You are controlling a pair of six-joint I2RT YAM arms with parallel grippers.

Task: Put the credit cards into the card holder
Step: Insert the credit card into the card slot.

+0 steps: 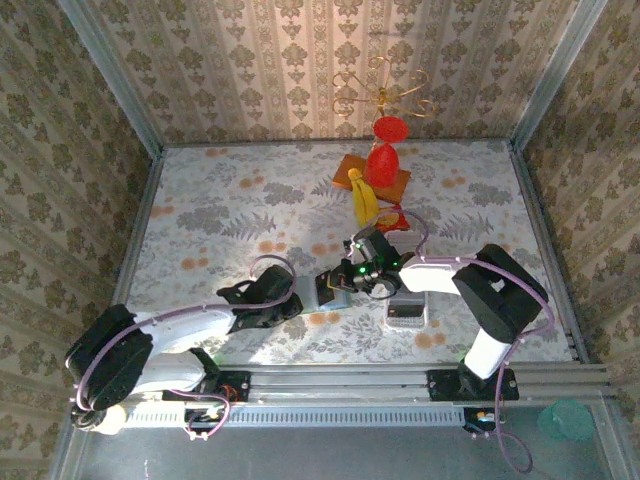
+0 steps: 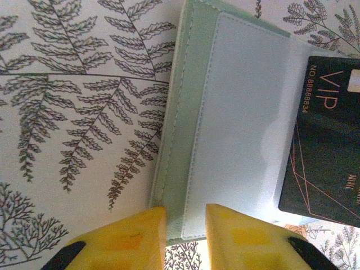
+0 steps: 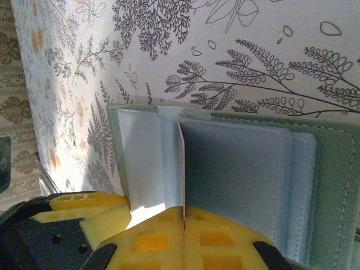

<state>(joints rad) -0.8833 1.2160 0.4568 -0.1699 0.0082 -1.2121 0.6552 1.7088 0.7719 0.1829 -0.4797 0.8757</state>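
Yellow-padded left gripper (image 2: 185, 225) hovers, fingers set narrow, over the lower edge of the sage-green card holder (image 2: 236, 112), which lies open near the centre of the top view. To its right, a dark credit card (image 2: 323, 140) (lettered VIP) overlaps the clear pocket, clamped in the closed right gripper (image 3: 184, 212).
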